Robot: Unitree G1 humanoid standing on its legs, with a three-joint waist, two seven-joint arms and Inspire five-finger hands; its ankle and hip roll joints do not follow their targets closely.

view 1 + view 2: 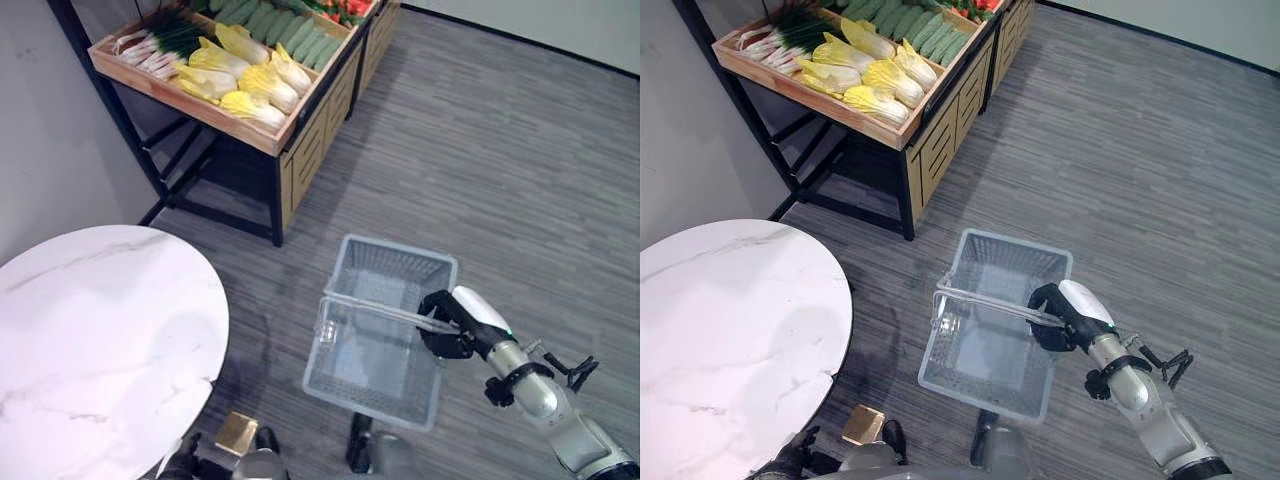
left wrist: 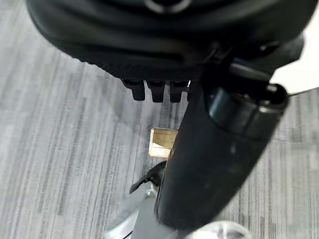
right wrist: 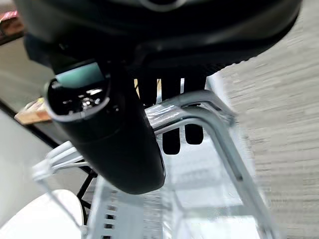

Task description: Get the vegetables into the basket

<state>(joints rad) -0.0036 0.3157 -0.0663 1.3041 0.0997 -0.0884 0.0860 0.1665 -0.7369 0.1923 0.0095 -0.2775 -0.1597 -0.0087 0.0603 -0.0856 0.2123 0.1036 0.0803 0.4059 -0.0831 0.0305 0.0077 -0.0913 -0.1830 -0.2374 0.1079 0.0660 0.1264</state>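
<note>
Grey basket (image 1: 385, 330) over open floor, handle (image 1: 375, 312) gripped by right hand (image 1: 447, 325).

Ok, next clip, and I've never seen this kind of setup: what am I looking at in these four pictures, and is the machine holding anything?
It is a two-legged humanoid robot with dark fingered hands. The two wide pictures come from a stereo camera on its head, looking down. The two close ones come from cameras on its wrists.

The right hand is curled round the handles of a pale plastic basket, which looks empty. The right wrist view shows those fingers hooked over the handle bars.

The left hand holds nothing, with grey floor and a small tan block beyond it.

Ahead stands a wooden produce stand with pale yellow cabbages, green cucumbers and scallions. A round white marble table is on the robot's left.
</note>
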